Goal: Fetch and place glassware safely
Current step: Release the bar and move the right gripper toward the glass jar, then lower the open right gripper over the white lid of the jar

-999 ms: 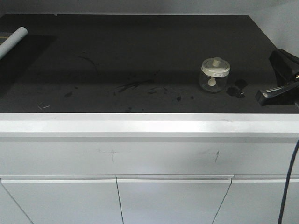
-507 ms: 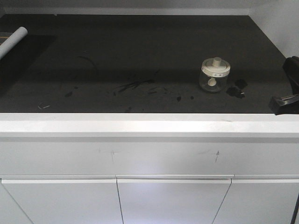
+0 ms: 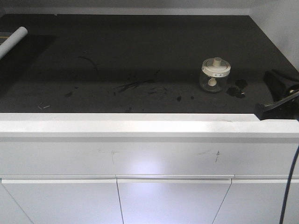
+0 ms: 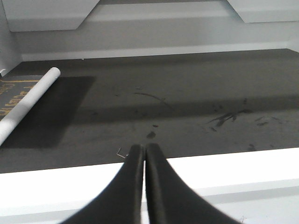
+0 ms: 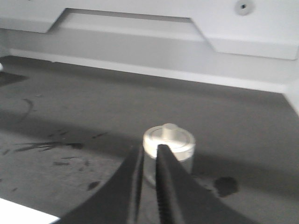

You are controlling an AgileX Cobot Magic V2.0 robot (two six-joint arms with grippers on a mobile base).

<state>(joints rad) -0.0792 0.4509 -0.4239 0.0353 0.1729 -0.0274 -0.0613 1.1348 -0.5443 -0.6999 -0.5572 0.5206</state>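
Near edge: my left gripper (image 4: 144, 148) hangs over the white counter lip (image 3: 140, 126), jaws pressed together, empty. Near right: my right gripper (image 5: 150, 151), jaws almost touching and holding nothing, has swung back in from the frame edge where it sat half a second ago; I judge the approach resumed and the grasp not begun. Beyond: the glass jar (image 3: 215, 74), unmoved, stands upright and lidded on the black worktop (image 3: 140, 46), ahead of the right fingertips, apart from them

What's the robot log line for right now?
small clear cream-lidded glass jar: upright, untouched | right pincer: near jar, empty | left pincer: shut
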